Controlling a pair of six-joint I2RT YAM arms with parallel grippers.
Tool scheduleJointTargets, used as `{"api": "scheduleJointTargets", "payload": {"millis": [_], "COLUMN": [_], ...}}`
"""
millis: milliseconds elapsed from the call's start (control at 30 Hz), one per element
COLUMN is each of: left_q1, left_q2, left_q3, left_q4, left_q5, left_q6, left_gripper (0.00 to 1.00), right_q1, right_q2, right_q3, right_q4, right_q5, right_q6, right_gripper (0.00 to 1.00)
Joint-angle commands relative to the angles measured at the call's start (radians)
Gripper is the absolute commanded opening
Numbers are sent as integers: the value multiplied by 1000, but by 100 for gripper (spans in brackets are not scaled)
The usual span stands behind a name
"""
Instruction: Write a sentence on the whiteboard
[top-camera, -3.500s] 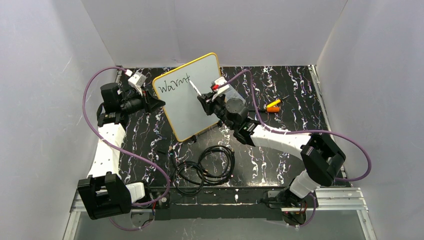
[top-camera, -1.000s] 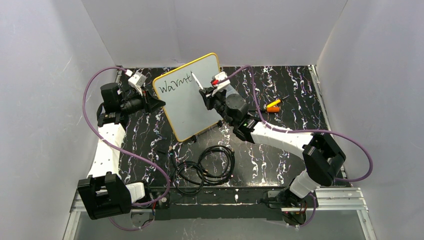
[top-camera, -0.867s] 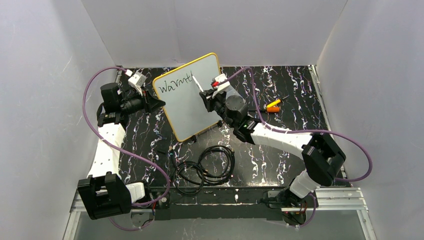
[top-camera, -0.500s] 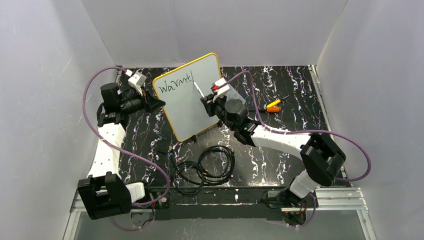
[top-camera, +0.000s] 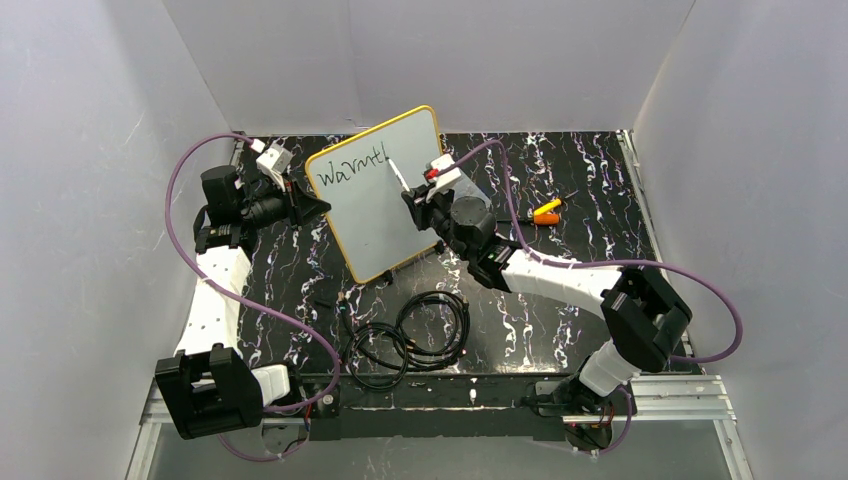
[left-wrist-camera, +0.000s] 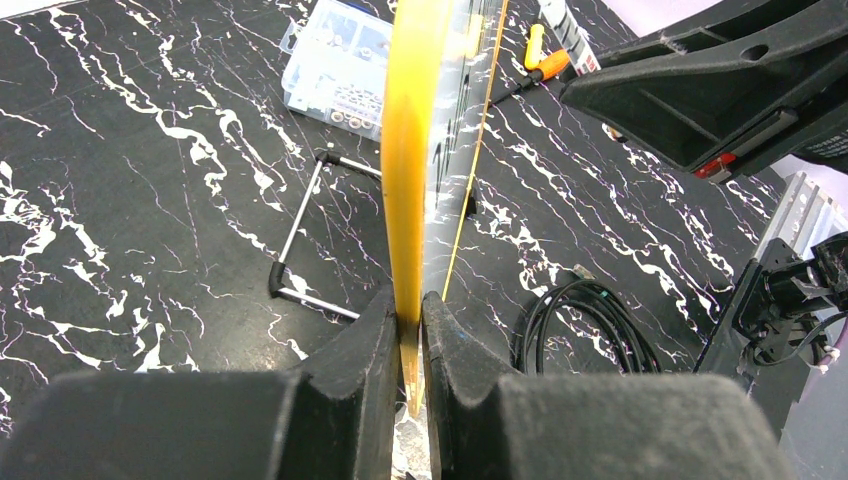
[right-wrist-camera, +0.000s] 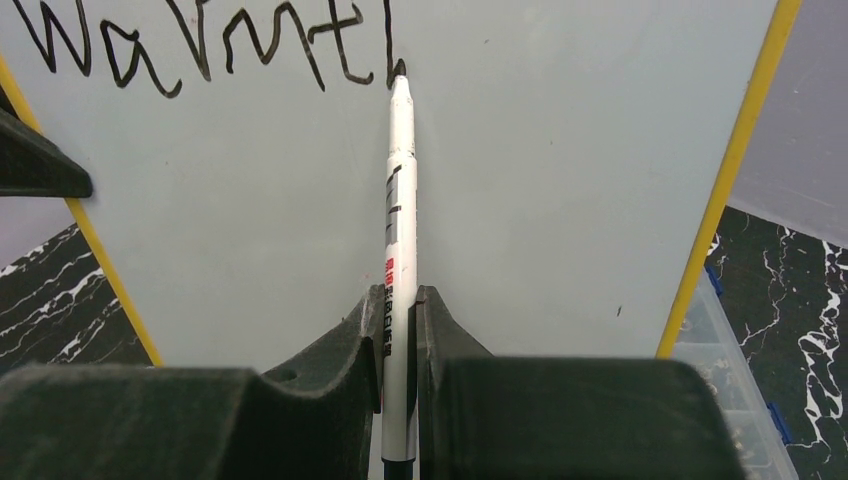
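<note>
- From above, the whiteboard (top-camera: 383, 218) stands propped at the far middle of the surface (top-camera: 580, 170). The surface is black and veined white like marble.
- White walls (top-camera: 90, 150) close in on the left, far and right sides. Open surface lies to the board's right.
- Nearer the arm bases, black cables (top-camera: 420, 330) lie in loose coils.
- The left gripper (top-camera: 318, 207) meets the board's left edge. The right gripper (top-camera: 412, 200) sits in front of the board's face, holding a thin white marker (top-camera: 397, 174) that points up at the sentence (top-camera: 348, 165).
- From the left wrist, the board is seen edge-on, flat and thin. The black fingers are closed tight on its glossy yellow frame (left-wrist-camera: 405, 150), one on each side.
- Behind the board stand a bent wire stand (left-wrist-camera: 300, 230) and a clear box (left-wrist-camera: 340, 70) of small parts.
- From the right wrist, the fingers are clamped on the marker's barrel. Its dark tip touches the smooth pale board at the foot of the last stroke.
- The black handwriting reads roughly "Warmt" plus one upright stroke. Bare board lies below and to the right of it, as far as the frame.
</note>
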Motion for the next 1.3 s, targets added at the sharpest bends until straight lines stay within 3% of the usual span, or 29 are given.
{"api": "scheduleJointTargets", "payload": {"millis": [0, 1267], "left_q1": [-9, -9], "left_q2": [-9, -13], "left_q3": [0, -1], "left_q4": [-69, -69], "left_q5": [27, 28], "left_q6": [5, 4], "left_gripper": [0, 0], "right_q1": [-1, -2], "right_q2": [5, 10], "right_q3": [62, 16], "right_q4": [65, 2], "right_q5": [45, 71], "right_q6": [-17, 16], "right_gripper": [1, 1]}}
